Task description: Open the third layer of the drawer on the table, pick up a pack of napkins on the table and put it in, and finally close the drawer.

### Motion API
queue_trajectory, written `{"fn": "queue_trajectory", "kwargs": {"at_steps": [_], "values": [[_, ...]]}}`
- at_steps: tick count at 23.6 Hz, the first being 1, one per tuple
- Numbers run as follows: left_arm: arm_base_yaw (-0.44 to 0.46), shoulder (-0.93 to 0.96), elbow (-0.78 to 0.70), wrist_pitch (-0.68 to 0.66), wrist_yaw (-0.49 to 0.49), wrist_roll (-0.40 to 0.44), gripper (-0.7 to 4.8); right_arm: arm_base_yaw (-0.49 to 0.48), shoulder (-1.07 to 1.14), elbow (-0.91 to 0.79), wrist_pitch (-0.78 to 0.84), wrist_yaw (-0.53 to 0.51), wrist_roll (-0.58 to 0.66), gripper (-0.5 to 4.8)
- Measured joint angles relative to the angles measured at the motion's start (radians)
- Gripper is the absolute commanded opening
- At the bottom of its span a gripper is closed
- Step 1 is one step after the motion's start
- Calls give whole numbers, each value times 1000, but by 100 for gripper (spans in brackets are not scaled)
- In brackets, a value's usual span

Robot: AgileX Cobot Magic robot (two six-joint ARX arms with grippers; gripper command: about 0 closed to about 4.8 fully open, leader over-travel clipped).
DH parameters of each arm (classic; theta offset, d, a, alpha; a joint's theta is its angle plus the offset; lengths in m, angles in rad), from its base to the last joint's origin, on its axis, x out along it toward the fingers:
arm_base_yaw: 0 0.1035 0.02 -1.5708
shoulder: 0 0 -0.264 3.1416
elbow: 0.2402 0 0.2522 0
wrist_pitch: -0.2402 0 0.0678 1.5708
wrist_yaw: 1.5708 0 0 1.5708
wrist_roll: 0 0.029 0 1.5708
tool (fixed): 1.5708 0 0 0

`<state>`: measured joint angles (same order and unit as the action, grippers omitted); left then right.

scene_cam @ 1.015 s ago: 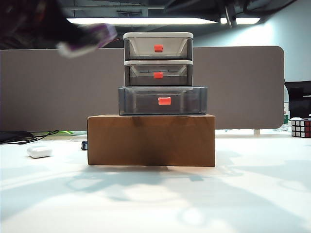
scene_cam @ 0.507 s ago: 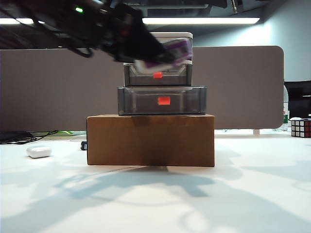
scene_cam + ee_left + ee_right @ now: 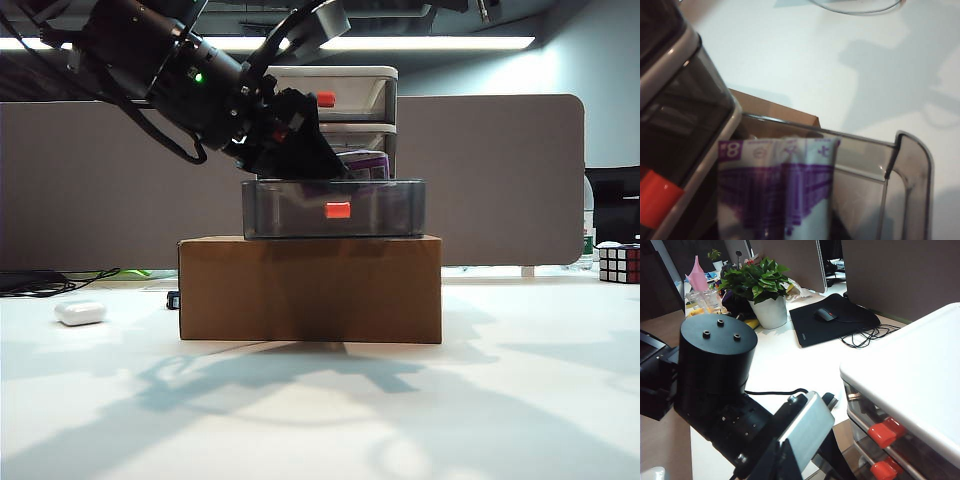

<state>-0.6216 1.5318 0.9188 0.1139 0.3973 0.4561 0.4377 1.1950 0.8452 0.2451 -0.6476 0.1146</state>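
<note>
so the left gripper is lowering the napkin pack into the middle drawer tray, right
Not the middle one: the exterior view shows the left gripper holding the pack of napkins over the pulled-out third layer, the lowest tray.

An office used as a robot test bench: a grey fabric partition (image 3: 500, 180) stands behind the white table (image 3: 520, 400), well beyond the left gripper (image 3: 340, 165), under long ceiling strip lights (image 3: 420, 43). Past that pincer's arm, the neighbouring desk carries a potted plant (image 3: 760, 290), a mouse (image 3: 825, 315) on a black pad (image 3: 837, 322), and cables.
</note>
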Motion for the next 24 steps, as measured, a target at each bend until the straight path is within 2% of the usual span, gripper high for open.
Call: {"fn": "queue_trajectory", "kwargs": {"at_steps": [3,5,6,7,16,19,22,24], "values": [[0,0,1,-3,-2,0,188,-6,0,0,0,0,-3,-6],[0,0,1,-3,-5,0,247,-11,0,0,0,0,-3,-6],[0,0,1,-5,-5,0,295,-14,0,0,0,0,-3,-6],[0,0,1,-6,-5,0,316,-18,0,0,0,0,-3,-6],[-1,-37,0,-18,-8,-2,317,-23,0,0,0,0,-8,-6],[-2,-120,-2,-29,-8,-17,284,-23,0,0,5,25,-10,-6],[-2,-235,0,-58,1,-99,225,-24,4,0,25,56,-11,-6],[-4,-319,3,-99,29,-170,154,-24,10,0,44,65,-11,-6]]}}
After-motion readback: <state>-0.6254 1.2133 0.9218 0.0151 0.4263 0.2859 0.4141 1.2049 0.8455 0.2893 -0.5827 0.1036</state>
